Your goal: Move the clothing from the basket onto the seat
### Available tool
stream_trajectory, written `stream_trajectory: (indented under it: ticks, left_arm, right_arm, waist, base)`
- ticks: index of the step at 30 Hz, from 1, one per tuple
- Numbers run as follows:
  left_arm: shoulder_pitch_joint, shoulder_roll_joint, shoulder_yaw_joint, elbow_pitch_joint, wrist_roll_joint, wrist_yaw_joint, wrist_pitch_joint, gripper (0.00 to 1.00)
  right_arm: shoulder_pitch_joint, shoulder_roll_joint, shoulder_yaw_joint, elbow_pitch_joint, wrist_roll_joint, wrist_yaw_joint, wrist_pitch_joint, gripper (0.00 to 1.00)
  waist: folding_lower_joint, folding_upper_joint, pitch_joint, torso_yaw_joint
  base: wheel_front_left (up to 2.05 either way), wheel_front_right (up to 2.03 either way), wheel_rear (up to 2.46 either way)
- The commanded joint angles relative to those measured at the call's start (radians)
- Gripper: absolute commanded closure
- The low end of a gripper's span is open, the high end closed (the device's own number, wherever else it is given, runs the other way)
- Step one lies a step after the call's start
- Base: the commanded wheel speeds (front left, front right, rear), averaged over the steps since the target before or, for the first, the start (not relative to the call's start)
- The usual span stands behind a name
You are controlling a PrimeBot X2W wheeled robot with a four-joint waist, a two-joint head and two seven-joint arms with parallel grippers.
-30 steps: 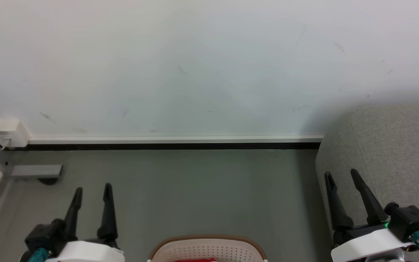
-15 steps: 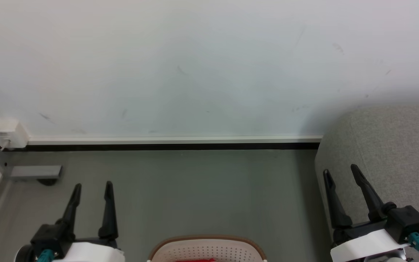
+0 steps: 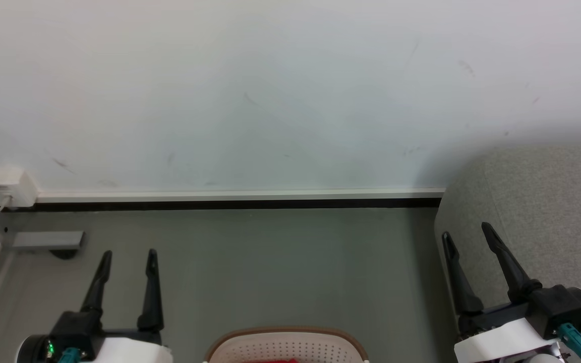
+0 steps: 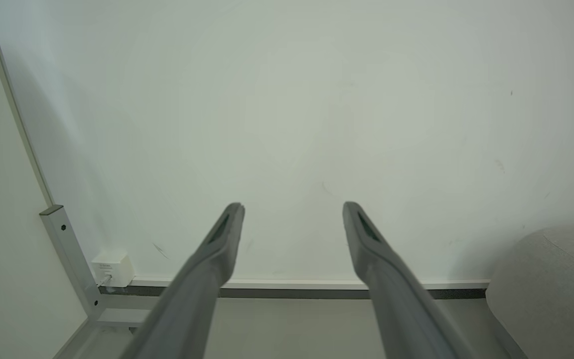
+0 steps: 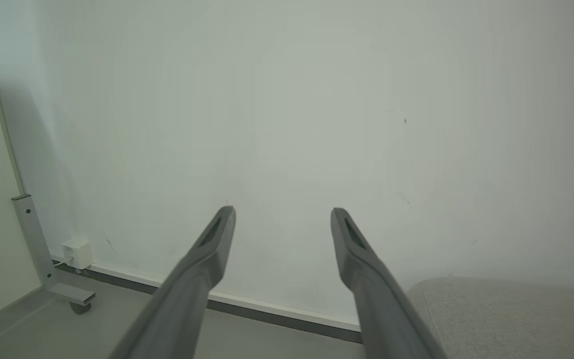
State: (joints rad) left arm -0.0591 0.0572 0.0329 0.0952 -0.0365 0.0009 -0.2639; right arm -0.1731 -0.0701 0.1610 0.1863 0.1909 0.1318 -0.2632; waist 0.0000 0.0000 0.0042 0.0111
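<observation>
The left gripper (image 3: 129, 253) is seen at the lower left of the head view, raised over the grey floor (image 3: 280, 262), its two dark fingers spread wide with nothing held between them. The right gripper (image 3: 464, 230) is likewise held wide open and empty at the lower right, its fingers seen against the rounded near edge of the seat (image 3: 547, 201). The basket (image 3: 285, 332) is cut off by the bottom edge of the head view, between the two grippers and apart from both; its brown rim and perforated far wall are shown. A thin sliver of red, probably the clothing (image 3: 274, 361), is glimpsed inside it at the very edge of the frame. The seat is placed to the right of the basket, backed against the white wall (image 3: 270, 101). In both wrist views the fingers are pointed at that wall, and a small white box (image 3: 5, 181) is seen low on it at the left.
</observation>
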Motion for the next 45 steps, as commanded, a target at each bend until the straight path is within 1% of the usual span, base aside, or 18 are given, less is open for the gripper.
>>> stream_trajectory:
  ticks: [1,33,40,45]
  left_arm:
    - [0.010,0.003,0.006,0.001,0.011,-0.001,-0.001,0.00]
    - [0.011,-0.004,0.025,0.003,-0.013,-0.014,-0.001,0.00]
    - [0.004,-0.005,0.027,0.001,-0.018,-0.017,-0.001,0.00]
    - [-0.015,-0.005,0.021,-0.002,-0.026,-0.019,-0.001,0.00]
  right_arm:
    - [-0.008,-0.003,-0.001,-0.006,0.001,-0.002,-0.001,0.00]
    - [-0.008,0.008,-0.019,-0.009,0.018,-0.002,-0.001,0.00]
    - [-0.013,0.008,-0.017,-0.017,0.022,-0.002,-0.001,0.00]
    - [-0.031,0.009,-0.022,-0.031,0.029,-0.002,-0.001,0.00]
  waist:
    - [0.0000,0.0000,0.000,0.000]
    - [0.0000,0.0000,0.005,-0.013]
    - [0.0000,0.0000,0.023,-0.024]
    - [0.0000,0.0000,0.061,-0.033]
  base:
    - [0.00,0.00,0.00]
    - [0.00,0.00,0.00]
    - [0.00,0.00,0.00]
    - [0.00,0.00,0.00]
